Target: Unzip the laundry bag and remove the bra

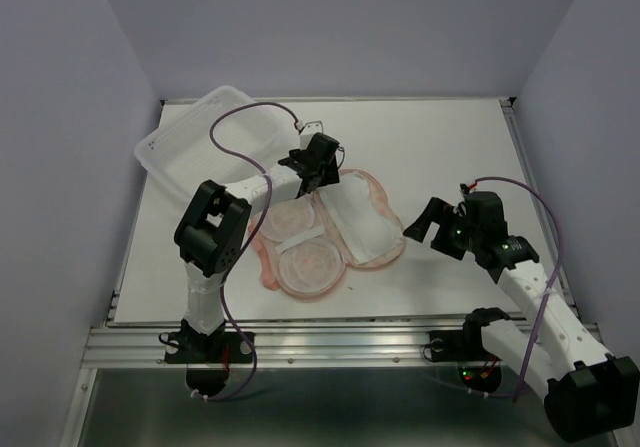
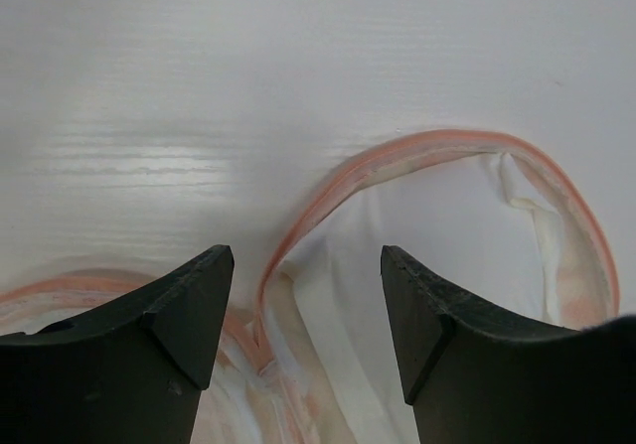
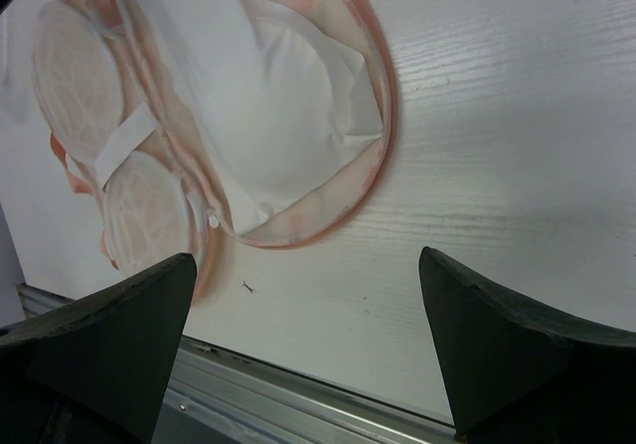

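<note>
The laundry bag (image 1: 300,267) lies open on the table, spread into two halves with pink edging. Its left half shows two round mesh cups and a white strap. The bra (image 1: 362,223), white soft fabric, lies in the right half; it also shows in the right wrist view (image 3: 268,96). My left gripper (image 1: 322,170) is open, just above the bag's far edge, its jaws either side of the pink edging (image 2: 397,161). My right gripper (image 1: 420,223) is open and empty, just right of the bag, above bare table (image 3: 306,260).
A white perforated plastic basket (image 1: 215,132) sits tilted at the back left, close behind my left arm. The metal rail (image 1: 350,335) runs along the table's near edge. Grey walls close the sides and back.
</note>
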Robot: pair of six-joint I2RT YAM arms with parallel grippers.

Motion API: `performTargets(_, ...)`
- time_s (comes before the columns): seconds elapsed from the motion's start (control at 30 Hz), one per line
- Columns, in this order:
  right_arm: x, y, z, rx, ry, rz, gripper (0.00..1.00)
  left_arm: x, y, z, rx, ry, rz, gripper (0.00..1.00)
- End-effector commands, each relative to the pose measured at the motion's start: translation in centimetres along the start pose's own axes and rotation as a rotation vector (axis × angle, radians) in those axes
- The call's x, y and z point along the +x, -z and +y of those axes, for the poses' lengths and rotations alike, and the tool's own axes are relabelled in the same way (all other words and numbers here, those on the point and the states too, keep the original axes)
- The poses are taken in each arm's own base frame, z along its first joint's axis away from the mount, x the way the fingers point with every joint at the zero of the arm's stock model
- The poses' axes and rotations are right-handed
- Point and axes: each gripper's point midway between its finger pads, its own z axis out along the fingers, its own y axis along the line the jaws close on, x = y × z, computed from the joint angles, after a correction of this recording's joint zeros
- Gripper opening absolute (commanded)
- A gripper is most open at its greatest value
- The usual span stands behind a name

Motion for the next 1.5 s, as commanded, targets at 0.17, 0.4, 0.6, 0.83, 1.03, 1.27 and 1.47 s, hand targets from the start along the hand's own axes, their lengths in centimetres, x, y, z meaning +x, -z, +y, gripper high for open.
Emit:
performTargets(0.17, -0.5, -0.3, 0.6, -0.022, 0.004, -0.010, 1.00, -0.6, -1.1, -0.3, -0.001, -0.099, 0.007, 0.62)
performTargets(0.4, -0.5, -0.4, 0.4, -0.016, -0.006, -0.012, 1.00, -0.1, -1.3, -0.7, 0.025, -0.122, 0.028, 0.42)
performTargets(0.6, -0.4, -0.6, 0.4, -0.013, -0.012, -0.006, 1.00, -0.2, -1.1, -0.7, 0.032, -0.133, 0.027, 0.19)
performTargets(0.83, -0.4, -0.7, 0.4, -0.016, -0.015, -0.004, 1.00, 0.1, -0.9, -0.6, 0.040, -0.152, 0.038, 0.00)
performTargets(1.03, -0.5, -0.6, 0.5, -0.018, -0.017, -0.010, 1.00, -3.8, 3.0, -1.7, 0.095, -0.132, -0.041, 0.00)
performTargets(1.27, -0.7, -0.6, 0.5, -0.016, -0.008, -0.019, 1.00, -8.6, 9.5, -3.7, 0.242, -0.088, -0.138, 0.00)
performTargets(1.47, -0.4, -0.6, 0.2, -0.015, -0.006, -0.018, 1.00, -13.1, 16.0, -5.2, 0.375, -0.056, -0.244, 0.00)
